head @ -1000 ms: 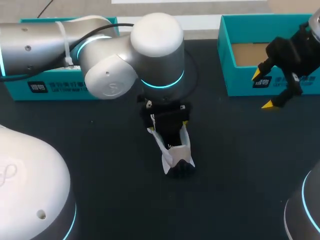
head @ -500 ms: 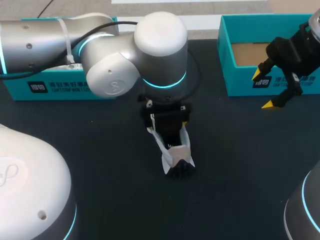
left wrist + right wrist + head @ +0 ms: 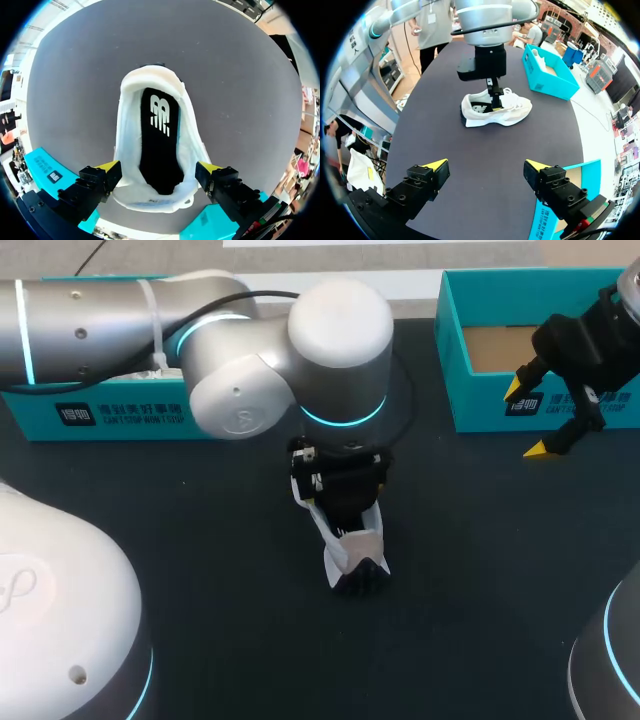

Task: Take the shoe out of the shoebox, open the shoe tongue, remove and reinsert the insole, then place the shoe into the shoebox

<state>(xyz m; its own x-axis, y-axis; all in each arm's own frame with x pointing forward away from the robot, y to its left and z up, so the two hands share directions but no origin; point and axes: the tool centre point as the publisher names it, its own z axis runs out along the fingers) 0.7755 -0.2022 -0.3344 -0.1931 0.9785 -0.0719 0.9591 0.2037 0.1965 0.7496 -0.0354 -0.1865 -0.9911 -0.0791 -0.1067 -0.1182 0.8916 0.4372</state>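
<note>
Item: one white fabric sneaker, low-cut, fitted with a black foam insole that bore a white printed mark. It stood upright on its sole on the dark matte table, outside either box. The left gripper was directly above it, its black fingers spread wide with the yellow tips down on opposite flanks of the upper, at the front end of the mouth. Both tips appeared to press against the fabric, so the sneaker was held between them. The rounded heel collar lay ahead of the fingers and the insole ran lengthwise through the gap between them. The pulled-back tongue lay just behind the tips, and the toe was hidden under the gripper body. The right gripper was held above the table with its fingers wide apart and nothing between them. The sneaker was well ahead of those fingers, side-on to them. An open teal cardboard shoebox with a brown floor stood just beside one of the right fingers. A second teal cardboard box sat well apart from both pairs of fingers, behind the left arm.
</note>
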